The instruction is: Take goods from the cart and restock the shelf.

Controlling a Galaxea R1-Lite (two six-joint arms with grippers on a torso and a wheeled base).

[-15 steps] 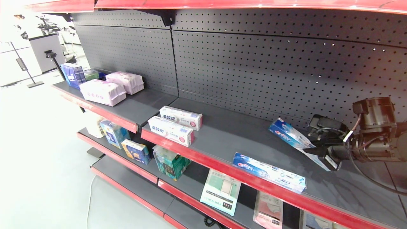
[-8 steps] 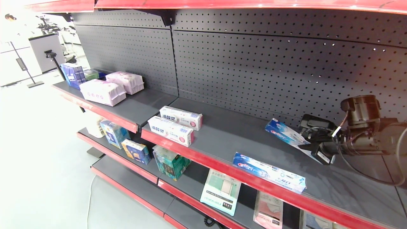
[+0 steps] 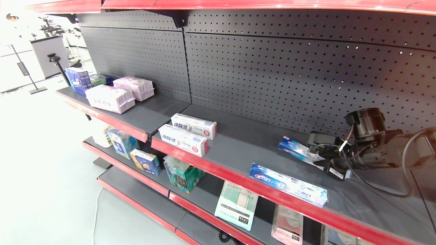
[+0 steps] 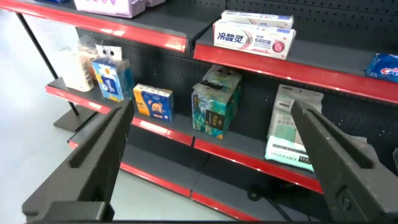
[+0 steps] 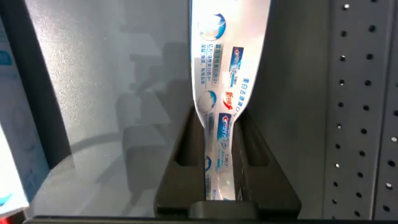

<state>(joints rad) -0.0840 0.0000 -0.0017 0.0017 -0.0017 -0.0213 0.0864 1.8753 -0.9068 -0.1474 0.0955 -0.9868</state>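
2 black fingers of the right gripper (image 5: 221,168) pinch one end of a blue-and-white cardboard toothpaste box (image 3: 295,151). The box sits low along the dark grey metal shelf (image 3: 245,143), near the perforated back panel and behind another matching box (image 3: 287,183). The left gripper (image 4: 211,155) has its 2 fingers spread wide.

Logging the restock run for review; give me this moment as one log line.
right pincer: shut on blue toothpaste box | blue toothpaste box: low over shelf, behind front blue box | left pincer: open, empty
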